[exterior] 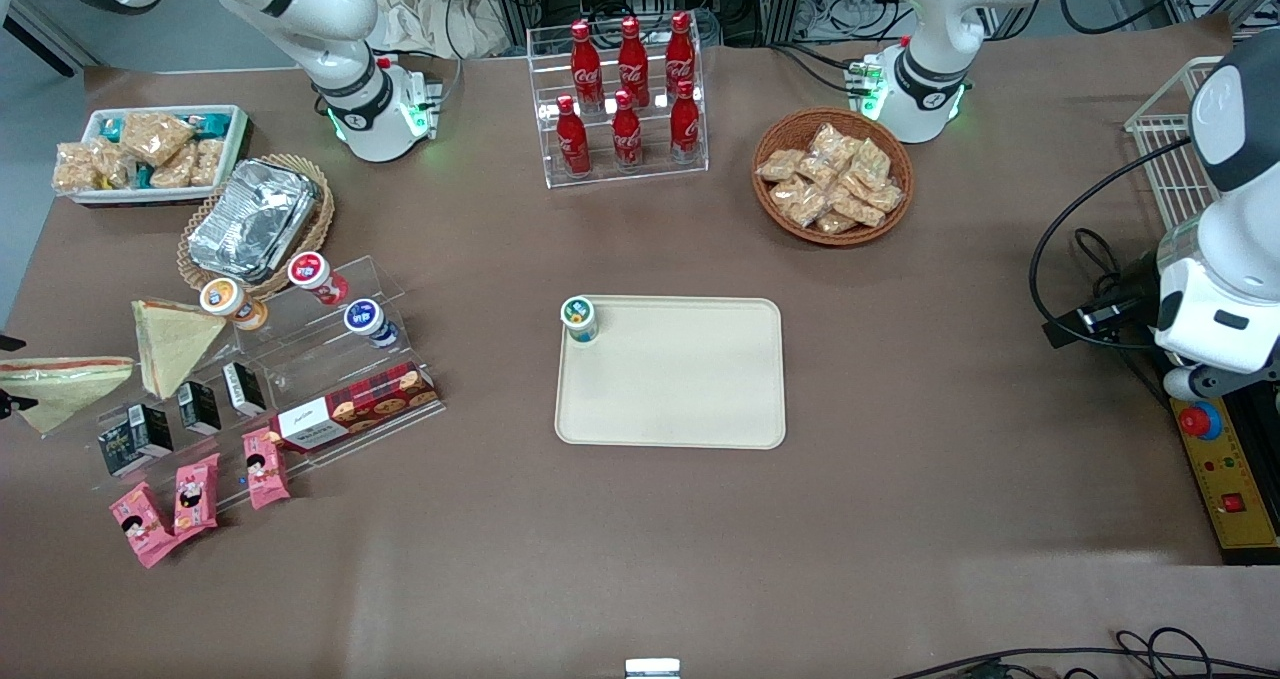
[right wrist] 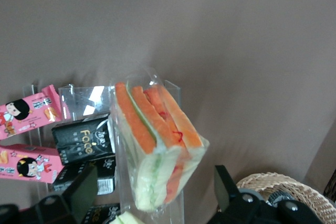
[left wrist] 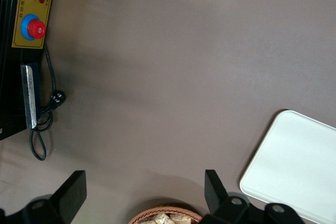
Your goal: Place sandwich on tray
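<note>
While the hand [right wrist: 149,195] hangs released above the sandwich [right wrist: 155,145], fingers straddling its striped edge, the tray [exterior: 680,429] lies well apart toward the parked arm.

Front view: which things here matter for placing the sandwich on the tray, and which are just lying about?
Job in hand: sandwich; tray; tool, open, aimed at the sandwich.
Lying about: cola bottles; snack basket; foil container; plain wedge; cup on the tray; pink packets.
</note>
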